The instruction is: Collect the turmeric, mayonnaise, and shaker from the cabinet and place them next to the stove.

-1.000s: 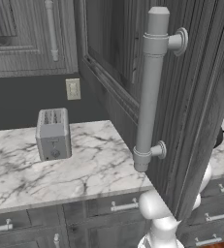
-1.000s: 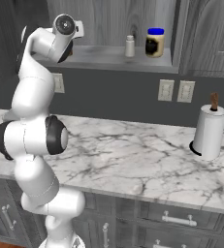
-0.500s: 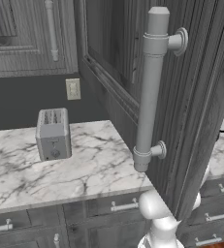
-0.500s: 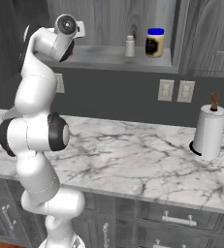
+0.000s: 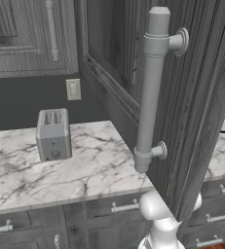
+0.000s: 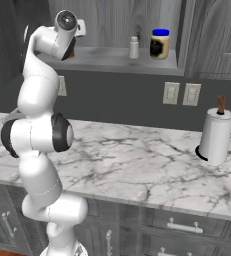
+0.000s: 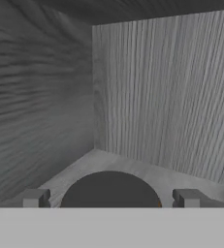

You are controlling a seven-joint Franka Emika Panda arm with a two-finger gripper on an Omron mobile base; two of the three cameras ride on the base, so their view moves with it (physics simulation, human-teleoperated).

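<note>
The cabinet (image 6: 112, 59) stands open, its door and long bar handle (image 5: 150, 87) close to the left base camera. On its shelf are the small pale shaker (image 6: 133, 47) and the blue-lidded mayonnaise (image 6: 160, 44). The turmeric (image 7: 108, 188) shows as a dark round lid with a sliver of orange. It sits low between the fingertips of my gripper (image 7: 111, 197), which is open with a tip on each side of the lid. In the right base view my wrist (image 6: 67, 22) is at the shelf's left end, covering most of the turmeric (image 6: 72, 51). The stove is out of view.
A silver toaster (image 5: 53, 133) sits on the marble counter (image 6: 137, 165) to the left. A paper-towel roll (image 6: 216, 135) stands at the right by wall outlets (image 6: 182, 93). Grey drawers (image 5: 119, 206) run below. The cabinet's side and back walls (image 7: 171, 92) close in around the hand.
The arm has shifted only very slightly at the shelf. The jaws stay wide open, and the jars on the shelf have not moved.
</note>
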